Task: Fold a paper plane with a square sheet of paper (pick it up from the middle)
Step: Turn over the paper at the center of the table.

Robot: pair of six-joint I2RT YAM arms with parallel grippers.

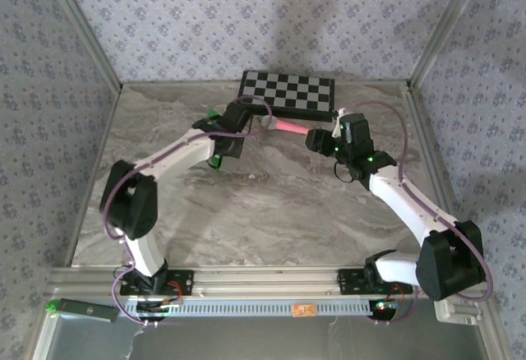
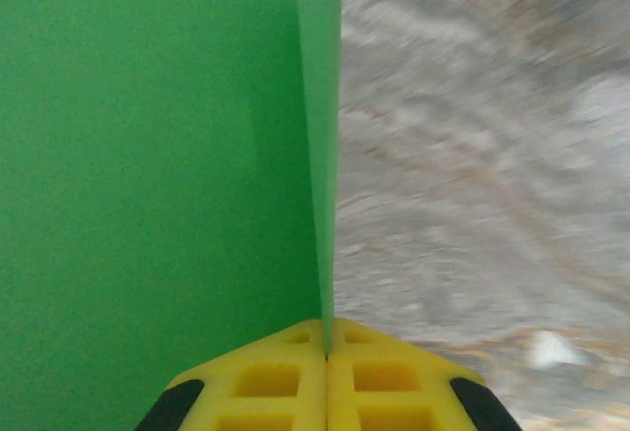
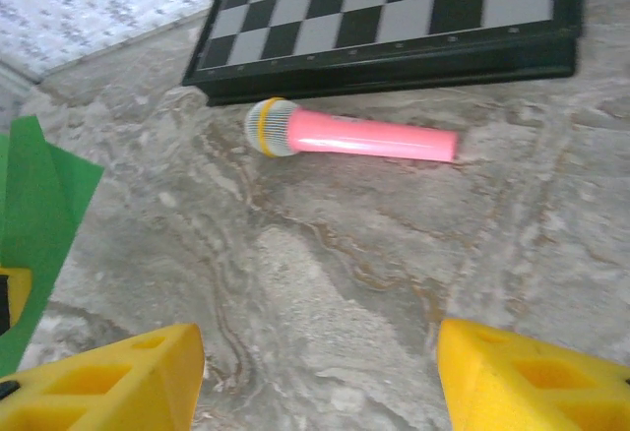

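Note:
My left gripper [image 2: 327,352] is shut on the square sheet of paper [image 2: 148,205], bright green. A thin edge of the sheet runs straight up from between the closed yellow jaws, and a broad green face spreads to the left of it. From above, the left gripper [image 1: 222,138] sits left of centre, with green paper [image 1: 212,117] peeking out on both sides of the wrist. My right gripper [image 3: 317,352] hangs open over bare marble, its yellow fingers [image 3: 128,377] far apart with nothing between them. The paper [image 3: 39,215] lies at its far left.
A pink-handled microphone [image 3: 354,136] lies on the table just in front of the checkered board [image 3: 394,18], between the two grippers [image 1: 288,127]. The board [image 1: 288,93] rests against the back wall. Marble tabletop [image 1: 271,204] stretches toward the arm bases.

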